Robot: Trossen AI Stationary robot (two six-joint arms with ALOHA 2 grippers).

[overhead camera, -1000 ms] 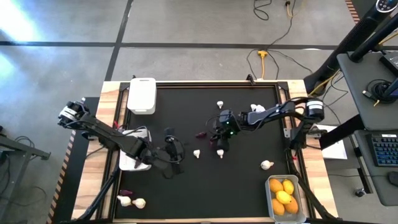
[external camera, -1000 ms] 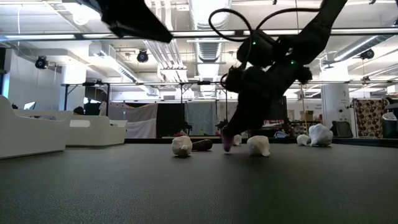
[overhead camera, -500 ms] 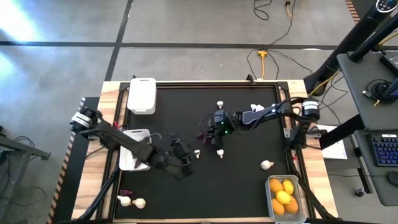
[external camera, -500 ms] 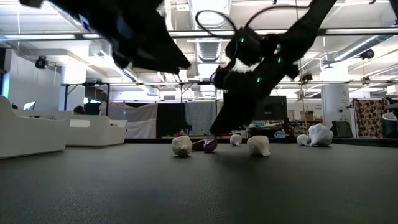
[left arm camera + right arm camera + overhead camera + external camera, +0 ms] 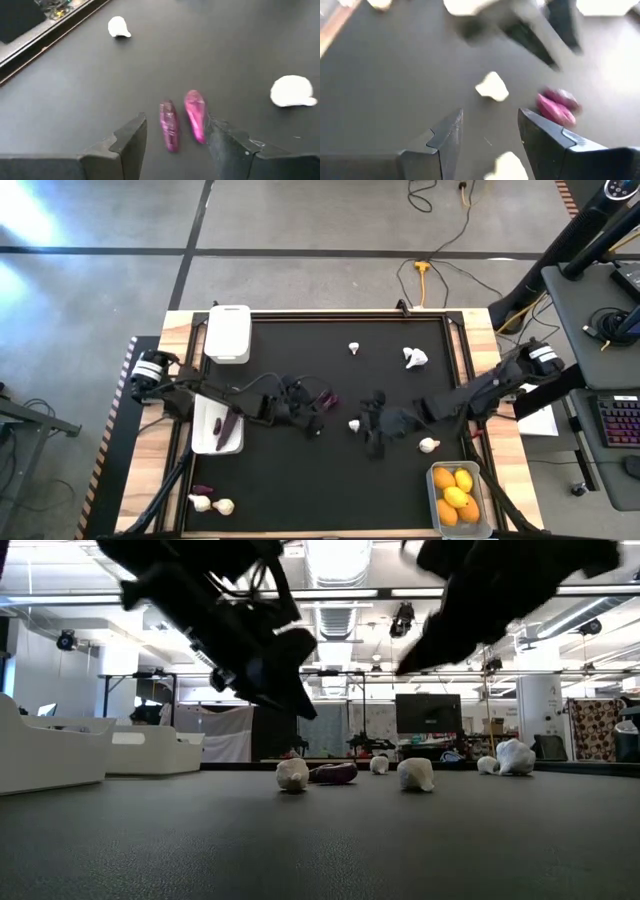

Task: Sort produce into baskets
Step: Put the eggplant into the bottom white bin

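Two dark purple eggplant pieces (image 5: 170, 125) (image 5: 195, 115) lie side by side on the black mat, just ahead of my open left gripper (image 5: 175, 145), whose fingers are spread around them without touching; the pair (image 5: 325, 397) sits mid-table in the high view. My right gripper (image 5: 372, 425) hovers open to their right, beside a white garlic bulb (image 5: 354, 425). A white basket (image 5: 205, 430) at the left holds eggplant pieces (image 5: 228, 425). The clear basket (image 5: 460, 475) at the near right holds yellow and orange fruits (image 5: 455, 495). A second white basket (image 5: 228, 333) stands at the far left.
More garlic bulbs lie loose on the mat at the far side (image 5: 353, 348) (image 5: 413, 357) and at the right (image 5: 428, 445). Two bulbs (image 5: 212, 504) and a purple piece (image 5: 203, 490) lie on the mat at the near left. Wooden table edges frame the mat.
My right gripper carried a purple eggplant piece toward the left, laid it down next to the other one, let go and drew back up toward the table's right and near edges. My left gripper swung from the white basket toward the eggplants and came lower.
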